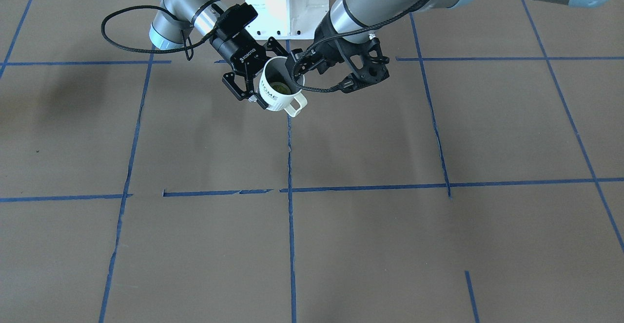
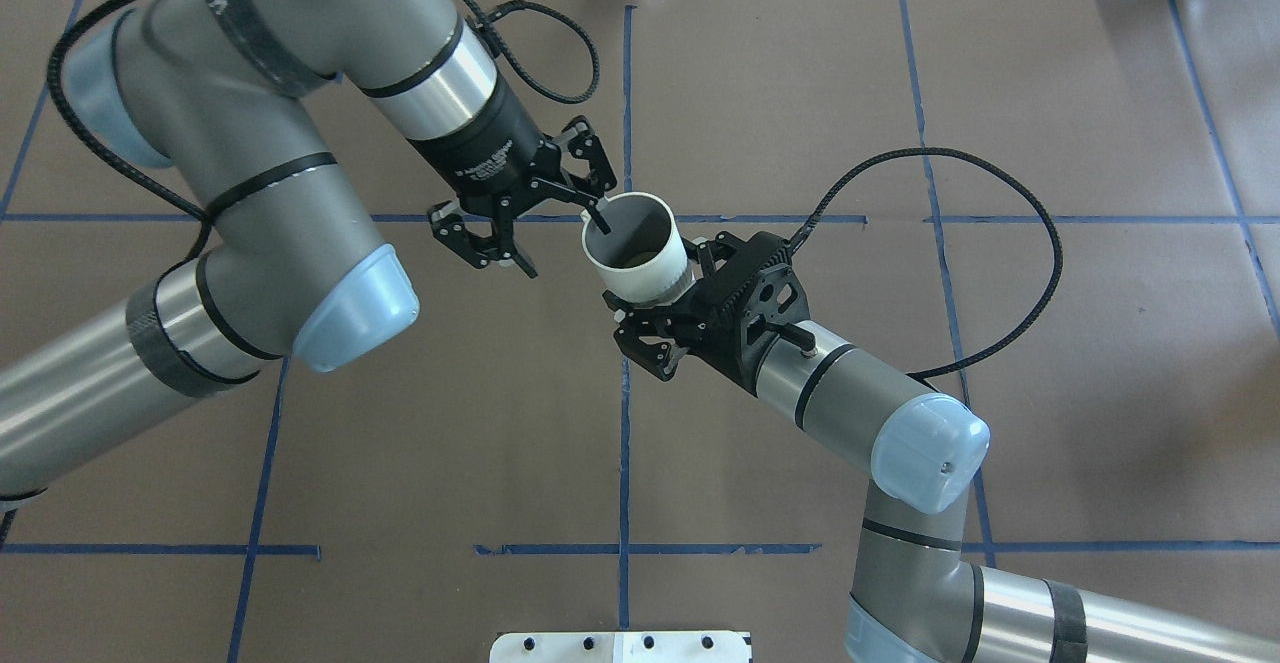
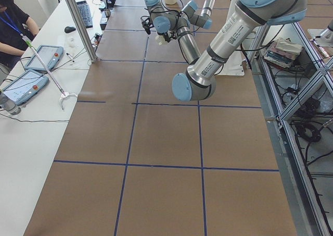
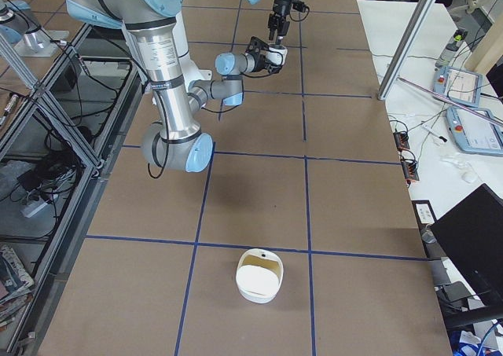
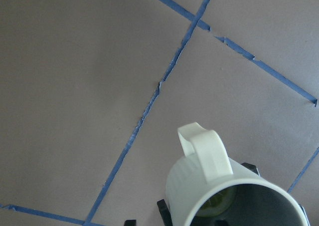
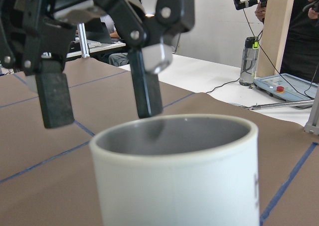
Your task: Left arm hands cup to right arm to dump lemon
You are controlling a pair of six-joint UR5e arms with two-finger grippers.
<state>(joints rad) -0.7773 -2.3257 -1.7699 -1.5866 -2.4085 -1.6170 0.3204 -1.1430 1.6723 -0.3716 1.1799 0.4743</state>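
Front view: cup [image 1: 278, 86] is in the air over the surface [image 1: 341, 245], near the robot base, tilted, handle toward the camera. Right gripper [image 1: 264, 77] is clamped on the cup body from the side. Left gripper [image 1: 321, 78] is spread wide: one finger dips inside the rim, the other is clear of the wall. Lemon [image 1: 281, 88] is inside the cup.

Overhead: same read. Right gripper's jaws sit on either side of the lower cup wall. Left gripper's jaws are apart, one tip just inside the mouth, not pinching.

Left side view: both grippers are far and small, so I can't tell the grip.

Right side view: cup is between the two grippers at the far end. A white container [image 4: 259, 276] sits on the surface at the near end, well apart.

Left wrist: looks down on handle and rim, lemon visible inside. Black fingers [image 5: 164, 208] of the right gripper flank the cup.

Right wrist: cup fills the foreground. The left gripper's two fingers are wide apart above it, one over the mouth, one outside.
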